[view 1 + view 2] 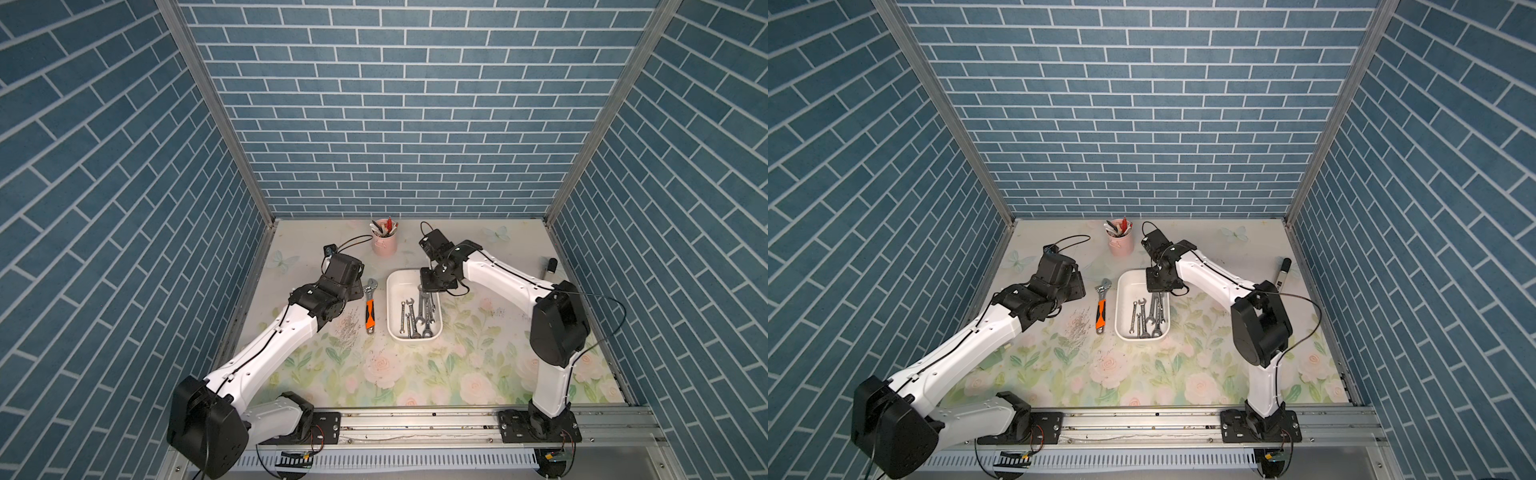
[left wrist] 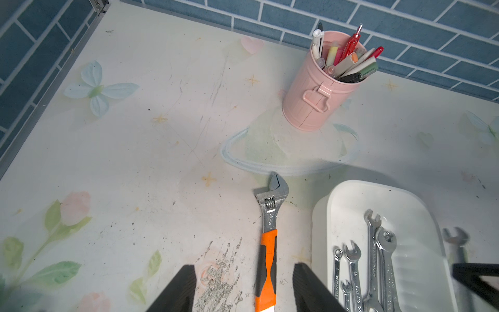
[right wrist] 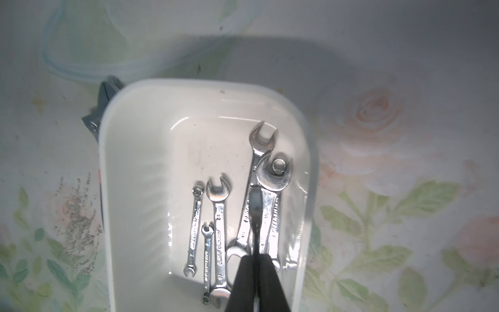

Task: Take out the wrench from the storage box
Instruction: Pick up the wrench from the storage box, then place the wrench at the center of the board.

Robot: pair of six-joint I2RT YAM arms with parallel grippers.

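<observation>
Hanging over the storage box [image 3: 129, 162], the right gripper [image 3: 255, 260] clenched a wrench [image 3: 255, 202]; the left gripper [image 2: 247, 291] stood released above the tabletop [image 2: 162, 135]

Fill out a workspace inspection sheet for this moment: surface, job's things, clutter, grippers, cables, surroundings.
Surface: floral table mat; scuffed patch near the left arm.
Job's things: white storage box holds several loose wrenches; one lifted wrench is held above them.
Clutter: orange-handled adjustable wrench on the mat left of the box; pink pen cup behind it; dark marker at the right edge.
Grippers: left gripper open, over the adjustable wrench's handle; right gripper shut on the lifted wrench.
Cables: black cable loops at both wrists; no snag seen.
Surroundings: blue brick-pattern walls; metal rail in front.
</observation>
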